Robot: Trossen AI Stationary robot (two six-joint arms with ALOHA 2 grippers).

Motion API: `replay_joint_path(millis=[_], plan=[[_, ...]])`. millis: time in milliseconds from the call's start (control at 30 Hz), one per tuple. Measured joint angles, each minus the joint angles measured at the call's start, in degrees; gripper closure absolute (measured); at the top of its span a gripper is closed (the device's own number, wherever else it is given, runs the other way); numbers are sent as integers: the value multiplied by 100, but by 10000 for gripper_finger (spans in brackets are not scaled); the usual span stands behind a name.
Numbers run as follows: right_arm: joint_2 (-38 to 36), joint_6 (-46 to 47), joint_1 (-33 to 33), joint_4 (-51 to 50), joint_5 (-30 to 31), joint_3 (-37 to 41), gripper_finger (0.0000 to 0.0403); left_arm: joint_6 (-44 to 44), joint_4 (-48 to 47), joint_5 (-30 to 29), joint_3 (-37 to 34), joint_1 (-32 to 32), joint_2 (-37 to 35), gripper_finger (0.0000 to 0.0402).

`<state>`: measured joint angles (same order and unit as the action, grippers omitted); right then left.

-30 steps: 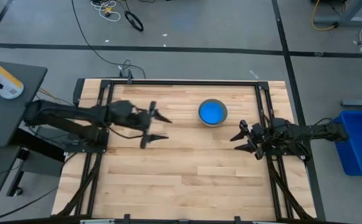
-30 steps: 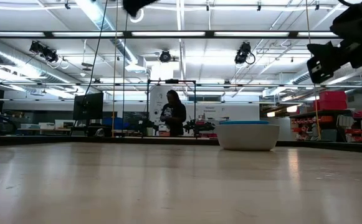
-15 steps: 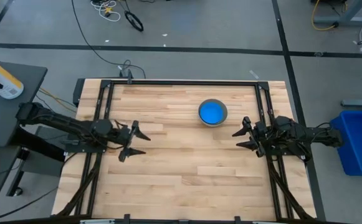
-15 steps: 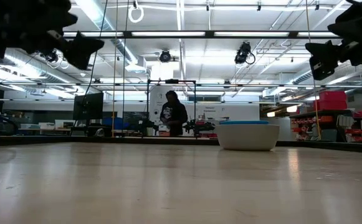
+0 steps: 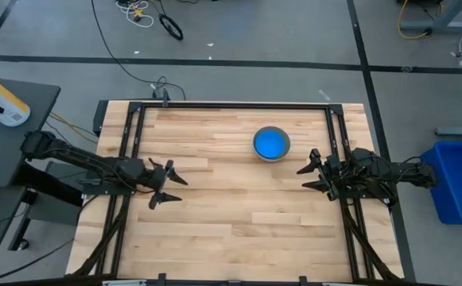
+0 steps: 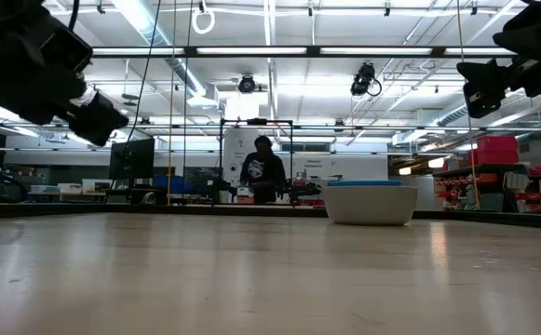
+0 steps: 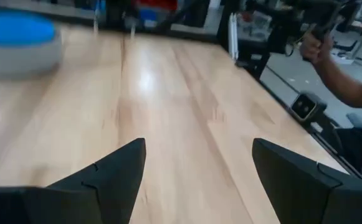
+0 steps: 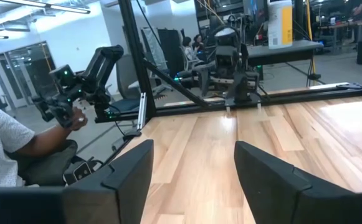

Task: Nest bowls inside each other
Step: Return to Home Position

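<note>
You are drawing your left gripper (image 5: 175, 189), spread wide and empty, well left of the nested round plastic bowls (image 5: 271, 144), light blue topmost in grey. Your right gripper (image 5: 302, 179), also spread and empty, is waiting near their right. Nesting is looking done.

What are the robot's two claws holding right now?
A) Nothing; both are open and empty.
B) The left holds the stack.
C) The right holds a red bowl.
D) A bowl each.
A: the left gripper and right gripper are open and empty, apart from the bowl stack.
</note>
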<state>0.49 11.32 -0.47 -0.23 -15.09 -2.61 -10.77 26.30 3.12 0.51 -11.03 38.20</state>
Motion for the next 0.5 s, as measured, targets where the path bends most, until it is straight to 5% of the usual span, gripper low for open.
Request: replay_joint_path(millis=[233, 500], plan=[[0, -45, 0, 2, 1, 0, 160, -905, -397, 208, 0, -4, 3, 97], [0, -76, 0, 2, 0, 0, 148, -317, 384, 1081, -4, -48, -522, 97]])
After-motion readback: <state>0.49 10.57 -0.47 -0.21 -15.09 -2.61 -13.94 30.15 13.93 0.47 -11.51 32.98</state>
